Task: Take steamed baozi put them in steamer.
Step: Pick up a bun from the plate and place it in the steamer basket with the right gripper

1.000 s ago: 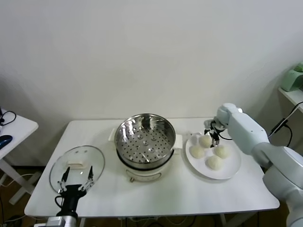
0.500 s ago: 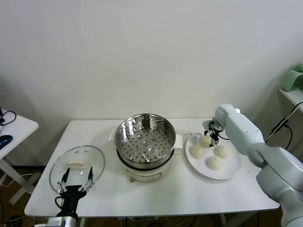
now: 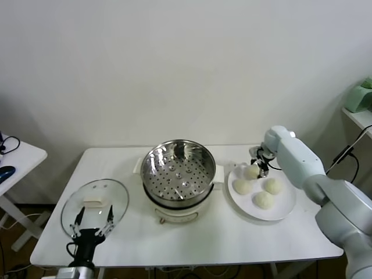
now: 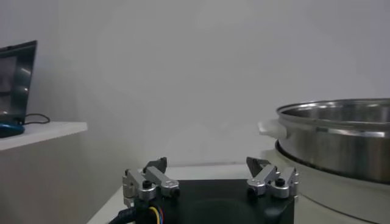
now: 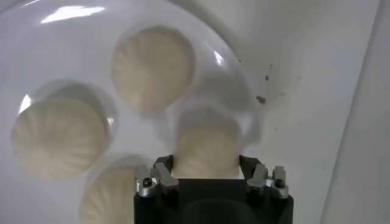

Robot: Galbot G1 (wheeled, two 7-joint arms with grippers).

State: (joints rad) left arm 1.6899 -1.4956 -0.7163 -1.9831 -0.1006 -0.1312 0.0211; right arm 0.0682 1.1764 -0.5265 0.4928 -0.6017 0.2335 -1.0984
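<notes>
Four baozi on plate (image 3: 278, 210); right gripper (image 3: 259, 164) pinches rear baozi (image 3: 251, 172) for steamer (image 3: 178, 172); left gripper (image 3: 92, 224) wide, parked.

Our right gripper (image 5: 205, 165) reaches forward and down, its 2 fingers closed on a bun (image 5: 206, 152). Our left gripper (image 3: 92, 222) is held above the table, fingers spread.
</notes>
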